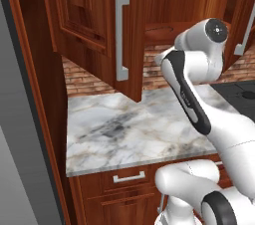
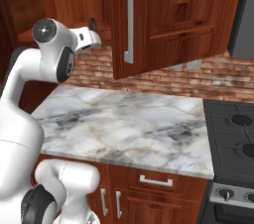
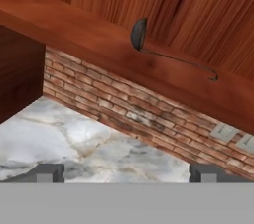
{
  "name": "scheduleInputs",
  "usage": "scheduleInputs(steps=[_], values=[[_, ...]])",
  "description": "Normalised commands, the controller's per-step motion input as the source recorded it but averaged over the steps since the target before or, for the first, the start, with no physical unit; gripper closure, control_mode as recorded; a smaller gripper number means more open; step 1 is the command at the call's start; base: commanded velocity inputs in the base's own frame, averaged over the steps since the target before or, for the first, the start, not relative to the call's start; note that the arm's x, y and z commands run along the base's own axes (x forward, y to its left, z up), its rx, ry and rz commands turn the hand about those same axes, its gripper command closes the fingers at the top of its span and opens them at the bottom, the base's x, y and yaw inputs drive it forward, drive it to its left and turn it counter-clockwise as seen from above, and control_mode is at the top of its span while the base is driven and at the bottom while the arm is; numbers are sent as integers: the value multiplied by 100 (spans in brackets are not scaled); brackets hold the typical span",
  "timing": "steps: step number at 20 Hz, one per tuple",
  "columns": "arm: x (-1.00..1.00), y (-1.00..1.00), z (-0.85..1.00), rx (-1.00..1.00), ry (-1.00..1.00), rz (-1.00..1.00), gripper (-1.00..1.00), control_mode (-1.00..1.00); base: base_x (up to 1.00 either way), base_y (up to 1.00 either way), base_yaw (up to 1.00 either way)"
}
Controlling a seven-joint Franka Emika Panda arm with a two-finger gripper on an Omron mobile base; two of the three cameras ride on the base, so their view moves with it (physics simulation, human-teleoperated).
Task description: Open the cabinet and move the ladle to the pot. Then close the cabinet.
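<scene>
Fingers (image 3: pixel 48 172) of the gripper (image 3: pixel 126 173) are seen spread wide apart, with nothing held between them. Both doors of the cabinet (image 1: pixel 94 30) are swung open. The ladle (image 3: pixel 168 52) is shown lying on the cabinet floor, above the marble counter (image 2: pixel 134 129).

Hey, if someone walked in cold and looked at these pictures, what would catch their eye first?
Probably the cabinet, both doors swung open above the marble counter. Next the dark ladle, lying on the cabinet's bottom board just ahead of the open gripper, with the white arm reaching up toward it.
</scene>
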Motion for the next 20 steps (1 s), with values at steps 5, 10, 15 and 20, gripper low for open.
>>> scheduleInputs(steps=[5, 10, 15, 20], values=[[30, 0, 0, -2, 0, -2, -100, -100, 0, 0, 0], [20, 0, 0, 0, 0, -3, -100, -100, 0, 0, 0], [9, 3, 14, 0, 0, -3, -100, -100, 0, 0, 0], [11, 17, 4, 0, -4, -2, -100, -100, 0, 0, 0]])
